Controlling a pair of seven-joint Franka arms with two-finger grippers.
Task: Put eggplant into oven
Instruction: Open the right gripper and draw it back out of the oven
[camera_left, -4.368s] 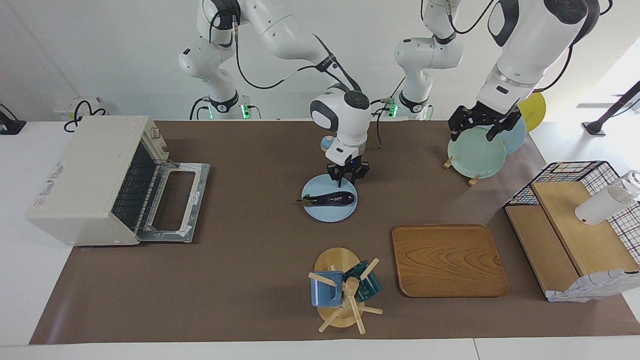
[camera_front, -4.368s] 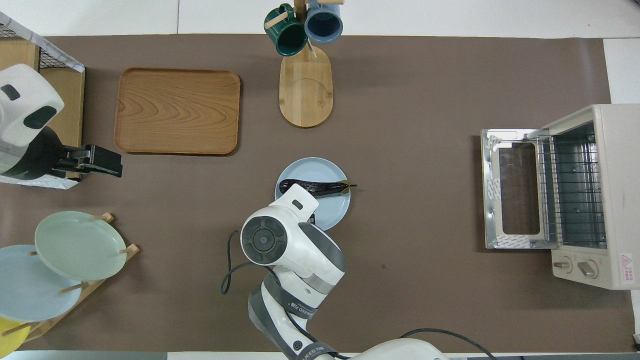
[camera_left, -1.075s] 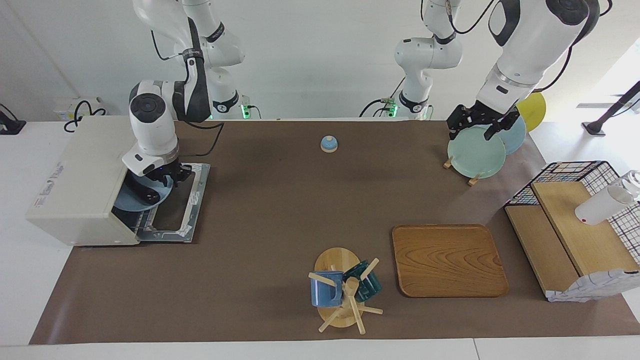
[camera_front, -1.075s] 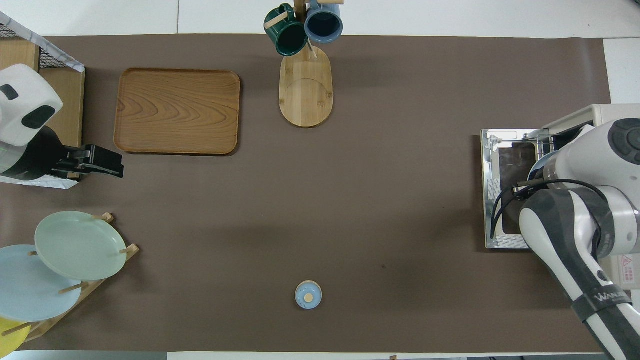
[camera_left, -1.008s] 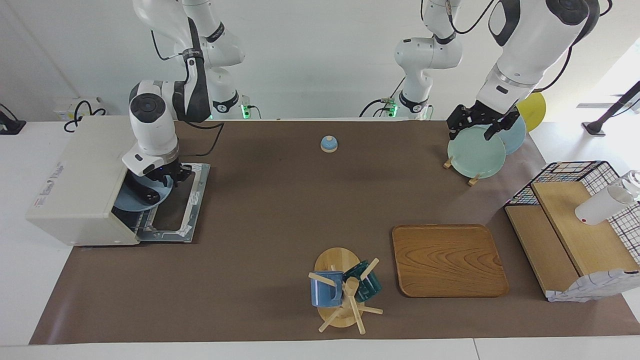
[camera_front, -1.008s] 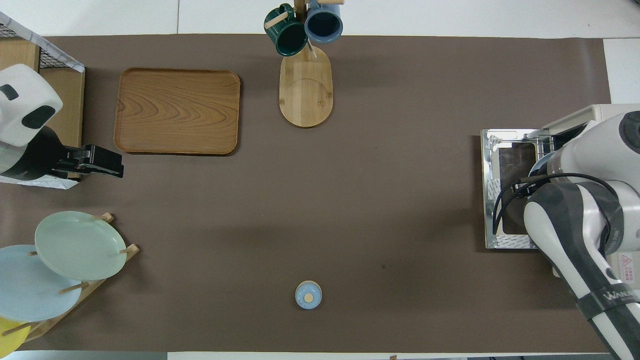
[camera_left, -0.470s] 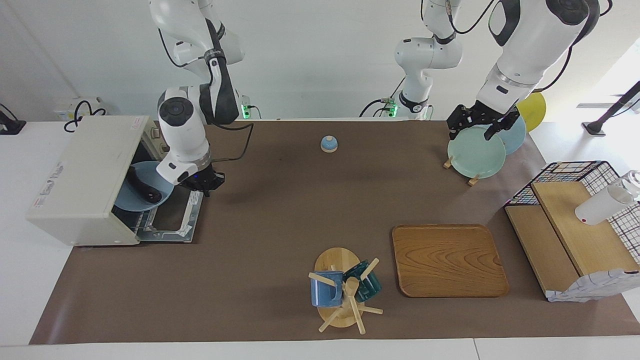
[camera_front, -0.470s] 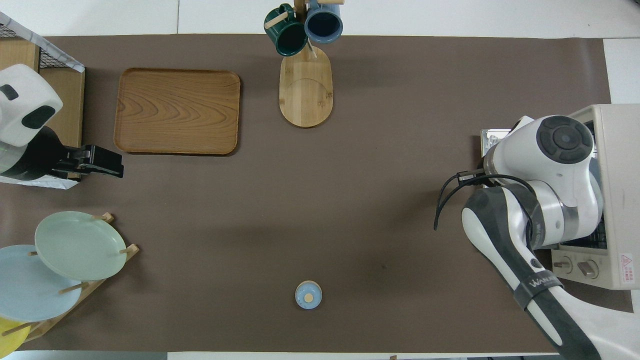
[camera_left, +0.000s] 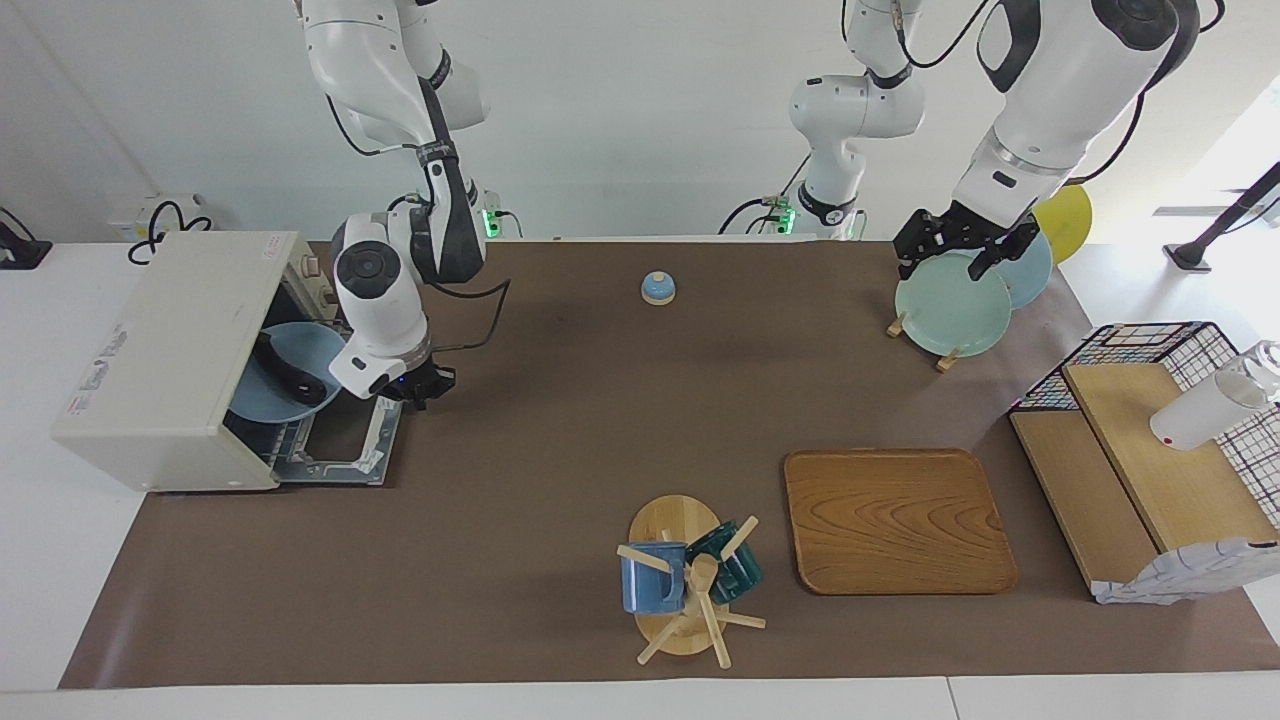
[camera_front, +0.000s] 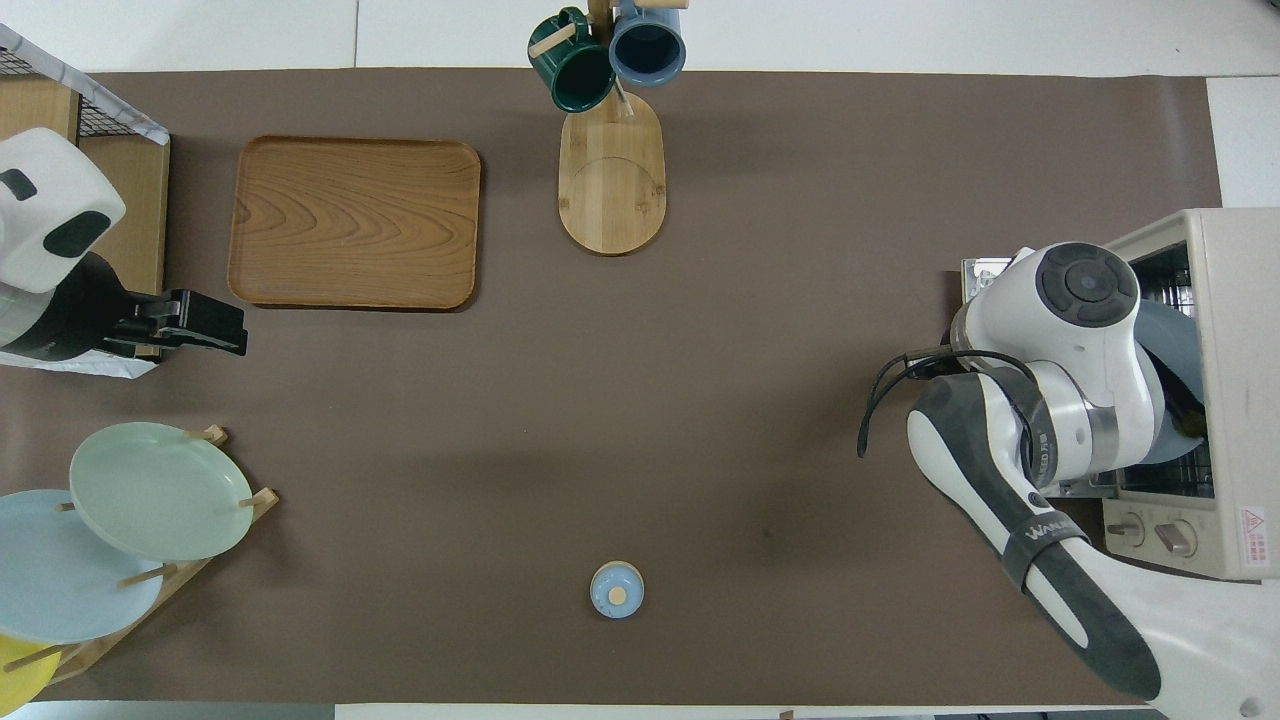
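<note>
The cream-white oven stands at the right arm's end of the table with its door dropped open. A light blue plate lies on the oven's rack, and the dark eggplant lies on that plate inside the oven. My right gripper hangs just above the outer edge of the open door, apart from the plate. In the overhead view the right arm covers most of the plate and the eggplant. My left gripper waits open and empty over the table between the plate rack and the wooden tray.
A small blue bell sits mid-table near the robots. A mug tree and a wooden tray lie farther out. A plate rack and a wire basket shelf stand at the left arm's end.
My right gripper carried the plate with the eggplant from mid-table into the oven, let go, and has drawn back out over the door's edge. The left arm has not moved.
</note>
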